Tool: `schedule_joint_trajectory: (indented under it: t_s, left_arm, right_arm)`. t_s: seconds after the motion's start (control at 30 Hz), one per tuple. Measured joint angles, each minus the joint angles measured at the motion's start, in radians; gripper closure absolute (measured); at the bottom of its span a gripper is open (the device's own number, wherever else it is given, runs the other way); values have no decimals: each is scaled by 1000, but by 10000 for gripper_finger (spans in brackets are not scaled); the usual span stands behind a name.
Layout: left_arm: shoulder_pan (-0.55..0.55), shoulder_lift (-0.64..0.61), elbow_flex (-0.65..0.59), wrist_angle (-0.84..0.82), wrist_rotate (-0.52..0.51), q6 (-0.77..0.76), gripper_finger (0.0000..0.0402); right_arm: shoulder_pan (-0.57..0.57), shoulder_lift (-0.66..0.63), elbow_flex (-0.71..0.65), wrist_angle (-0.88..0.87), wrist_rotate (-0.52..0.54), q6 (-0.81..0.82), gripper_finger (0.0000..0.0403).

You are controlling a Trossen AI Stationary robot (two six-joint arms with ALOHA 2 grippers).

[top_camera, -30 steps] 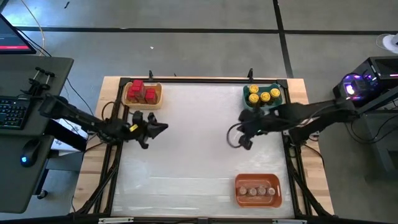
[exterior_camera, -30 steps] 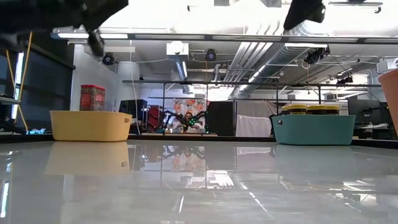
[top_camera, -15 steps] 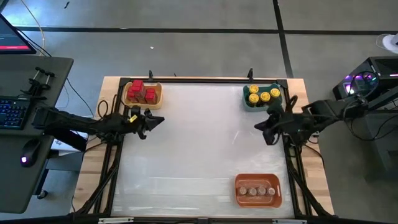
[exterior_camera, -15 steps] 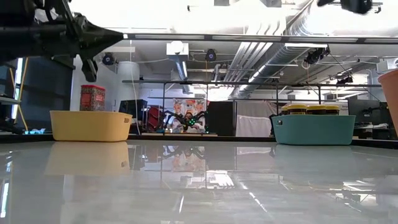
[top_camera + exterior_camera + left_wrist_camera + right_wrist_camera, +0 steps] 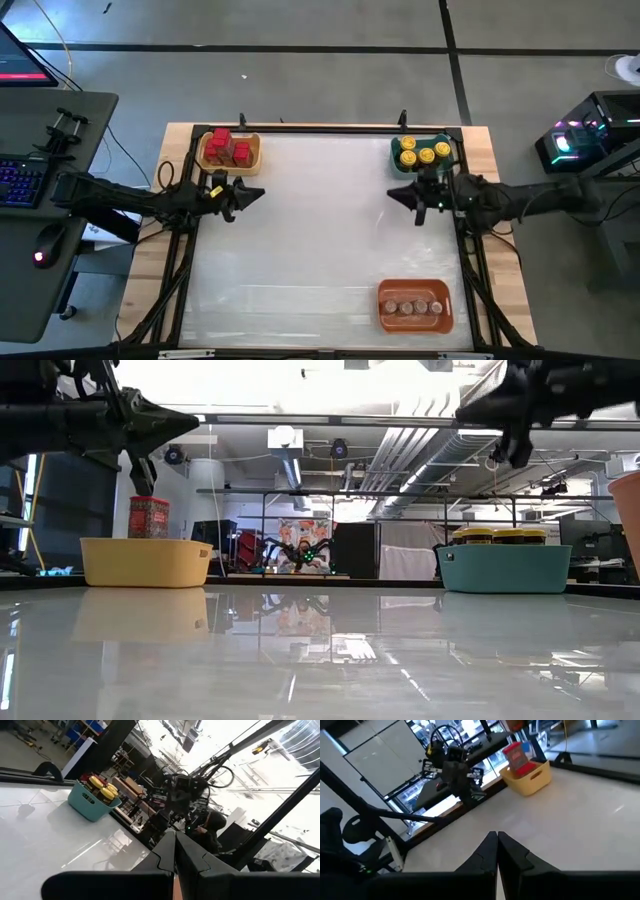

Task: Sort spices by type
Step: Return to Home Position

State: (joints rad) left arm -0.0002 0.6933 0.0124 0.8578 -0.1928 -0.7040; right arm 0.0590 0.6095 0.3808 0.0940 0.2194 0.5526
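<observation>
Starting at the upper-left corner of the high view: finding the red boxy spice tins standing together in the yellow tray, one kind to one tray, so needing no further handling. Just below that tray, hovering over the table's left edge with the left gripper, pointing inward across the white tabletop. Showing both fingers pressed flat against each other in the left wrist view, gripping nothing, which seems sensible with nothing left to carry.

Crossing the middle: finding no loose container lying on the white tabletop in the high view.

Reaching the right side: hanging the right gripper over the table's right edge, just beside the teal tray, facing the left gripper and well apart from it. Showing finger against finger in the right wrist view, likewise empty. Finding the round yellow-lidded jars resting in the teal tray at the upper-right corner. Finding the small grey-brown jars sitting in a row in the orange tray at the lower-right corner.

Spacing the three trays well apart, probably for keeping the kinds from mixing. Judging the sorting complete, with both arms raised at the sides for leaving the work area free. Expecting only a settling into the rest pose, calling for no grasp.
</observation>
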Motion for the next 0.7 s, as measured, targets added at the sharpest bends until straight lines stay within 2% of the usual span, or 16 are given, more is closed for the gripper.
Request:
schedule_joint_trajectory:
  t_s: [0.13, 0.27, 0.5, 0.7]
  left_arm:
    - [0, -1, 0, -4, 0, 0, 402]
    - [0, -29, 1, -39, 0, -1, 401]
    - [0, -117, 1, -335, 0, 0, 401]
    - [0, -210, 0, -637, 0, 0, 401]
  right_arm:
    - [-146, -69, -68, 18, -157, -84, 403]
    - [-203, -164, -166, 60, -255, -99, 403]
    - [-201, -348, -370, 208, -273, -38, 403]
    - [-201, -398, -370, 38, -255, -151, 402]
